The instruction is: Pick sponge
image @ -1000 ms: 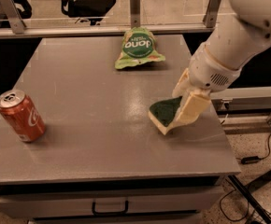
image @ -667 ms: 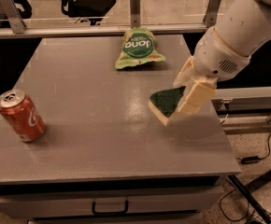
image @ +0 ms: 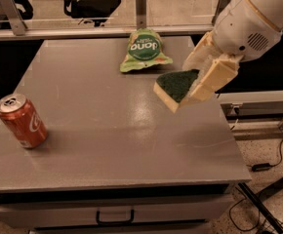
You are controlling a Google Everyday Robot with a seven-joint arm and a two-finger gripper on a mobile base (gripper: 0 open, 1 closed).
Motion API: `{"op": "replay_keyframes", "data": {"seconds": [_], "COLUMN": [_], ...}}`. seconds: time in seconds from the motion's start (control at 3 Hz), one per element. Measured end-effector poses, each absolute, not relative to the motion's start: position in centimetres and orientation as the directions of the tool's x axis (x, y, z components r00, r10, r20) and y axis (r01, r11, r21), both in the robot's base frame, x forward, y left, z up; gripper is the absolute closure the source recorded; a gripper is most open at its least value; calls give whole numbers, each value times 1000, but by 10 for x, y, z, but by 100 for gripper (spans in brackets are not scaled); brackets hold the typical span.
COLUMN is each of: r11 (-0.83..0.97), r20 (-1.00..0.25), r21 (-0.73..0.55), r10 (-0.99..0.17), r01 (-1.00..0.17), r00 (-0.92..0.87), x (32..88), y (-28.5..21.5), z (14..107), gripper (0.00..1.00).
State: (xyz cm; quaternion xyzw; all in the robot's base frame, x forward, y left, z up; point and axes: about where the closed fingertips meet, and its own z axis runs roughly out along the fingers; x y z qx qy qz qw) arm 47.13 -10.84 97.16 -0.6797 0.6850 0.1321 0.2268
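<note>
The sponge (image: 173, 87) has a dark green scouring top over pale yellow foam. It hangs tilted in the air above the right part of the grey table (image: 107, 130). My gripper (image: 196, 82) comes in from the upper right and is shut on the sponge's right end, with one cream finger (image: 212, 79) lying across the green top. The sponge's right end is hidden behind the fingers.
A green snack bag (image: 143, 49) with white lettering lies at the back of the table, just behind the sponge. A red soda can (image: 23, 120) stands near the left edge. A drawer handle (image: 114, 216) shows below the front edge. Cables lie on the floor at the right.
The gripper has lifted the sponge off the table, moving it up and slightly away from the front edge. The can and the bag have not moved.
</note>
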Motion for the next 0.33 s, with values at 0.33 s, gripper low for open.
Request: {"op": "replay_keyframes", "data": {"seconds": [0.33], "r11": [41], "r20": [-490], "r21": [-127], "r10": [-871], "r01": [-991], "r00": [27], "x": [471], "y": [-108], "z": [972], "gripper": [100]}}
